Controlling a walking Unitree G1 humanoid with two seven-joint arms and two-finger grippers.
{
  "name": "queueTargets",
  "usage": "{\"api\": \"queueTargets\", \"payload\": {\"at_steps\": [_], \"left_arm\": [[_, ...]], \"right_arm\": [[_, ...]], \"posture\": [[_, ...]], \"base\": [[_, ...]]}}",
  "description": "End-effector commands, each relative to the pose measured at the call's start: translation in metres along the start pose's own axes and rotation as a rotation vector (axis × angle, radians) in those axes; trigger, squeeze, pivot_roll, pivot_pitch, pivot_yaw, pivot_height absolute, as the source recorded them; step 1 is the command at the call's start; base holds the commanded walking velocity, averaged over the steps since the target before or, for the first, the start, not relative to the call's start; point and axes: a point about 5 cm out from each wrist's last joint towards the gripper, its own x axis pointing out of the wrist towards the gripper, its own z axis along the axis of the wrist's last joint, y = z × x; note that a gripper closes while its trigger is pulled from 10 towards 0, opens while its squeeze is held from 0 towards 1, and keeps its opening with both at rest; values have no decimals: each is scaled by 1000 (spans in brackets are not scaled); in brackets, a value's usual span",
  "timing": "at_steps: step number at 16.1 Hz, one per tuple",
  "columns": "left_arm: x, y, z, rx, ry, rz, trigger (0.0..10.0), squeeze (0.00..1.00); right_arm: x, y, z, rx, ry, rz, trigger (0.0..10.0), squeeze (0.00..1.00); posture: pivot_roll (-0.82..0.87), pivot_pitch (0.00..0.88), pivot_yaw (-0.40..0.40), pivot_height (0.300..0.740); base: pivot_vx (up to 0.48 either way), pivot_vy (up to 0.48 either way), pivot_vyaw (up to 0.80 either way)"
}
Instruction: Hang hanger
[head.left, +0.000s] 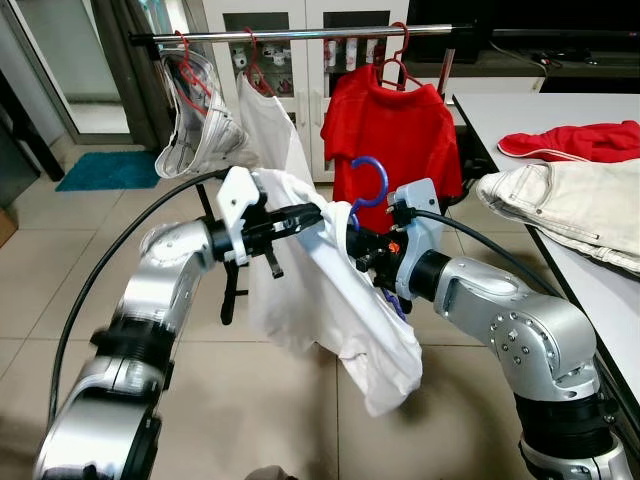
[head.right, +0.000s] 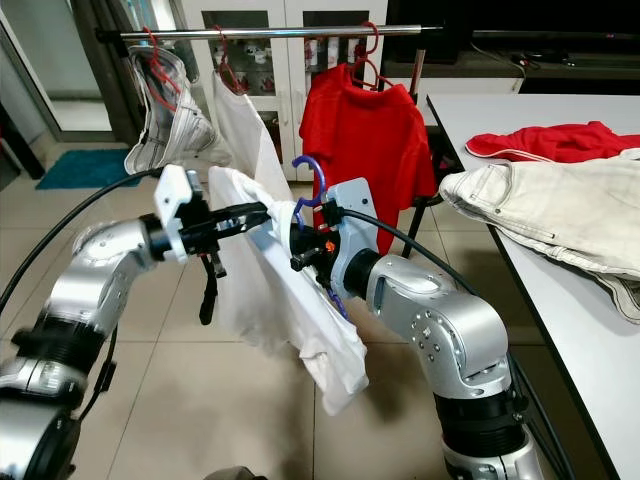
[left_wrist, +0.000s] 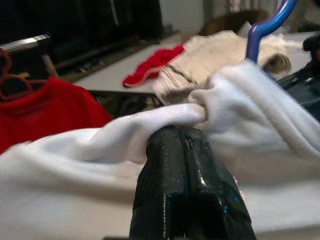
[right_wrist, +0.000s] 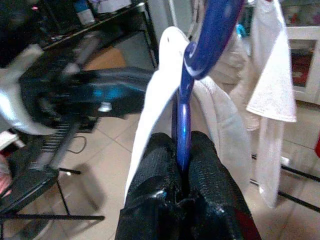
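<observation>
Left eye view: right gripper (head.left: 372, 250) fingers pinch blue hanger (head.left: 368, 180) stem, hook up; left gripper (head.left: 312, 213) fingers pinch white shirt (head.left: 345, 300). Rail (head.left: 330, 33) at 12 o'clock, beyond; right arm nearer.

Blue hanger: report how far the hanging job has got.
Done: the white shirt is partly on the blue hanger. In hand: the right gripper clamps the hanger's neck, and the left gripper pinches the shirt. Left: getting the shirt fully on and hooking it onto the rail, beside the red shirt.
</observation>
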Motion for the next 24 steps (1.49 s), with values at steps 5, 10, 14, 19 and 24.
{"api": "queueTargets", "payload": {"at_steps": [5, 10, 14, 19, 24], "left_arm": [[-24, 4, 9, 52, -49, 199, 0, 0], [-34, 1, -10, 54, 96, 217, 10000, 0], [-9, -26, 8, -265, -69, -53, 10000, 1000], [15, -32, 4, -230, -25, -123, 10000, 1000], [23, -19, 11, -85, -8, -68, 10000, 1000]], "right_arm": [[-3, -24, -10, 10, 48, -169, 10000, 0], [-3, -12, -3, 7, 7, -58, 10000, 0], [2, -13, 1, -51, 25, -79, 10000, 0], [4, -5, 3, -77, 24, -56, 10000, 0], [2, -2, 3, -81, 16, -49, 10000, 0]], "posture": [[20, 0, 59, 740], [24, 0, 57, 740], [25, 0, 54, 740], [14, 0, 66, 740], [-3, 0, 84, 740]], "base": [[0, 0, 0], [0, 0, 0], [0, 0, 0], [0, 0, 0], [0, 0, 0]]}}
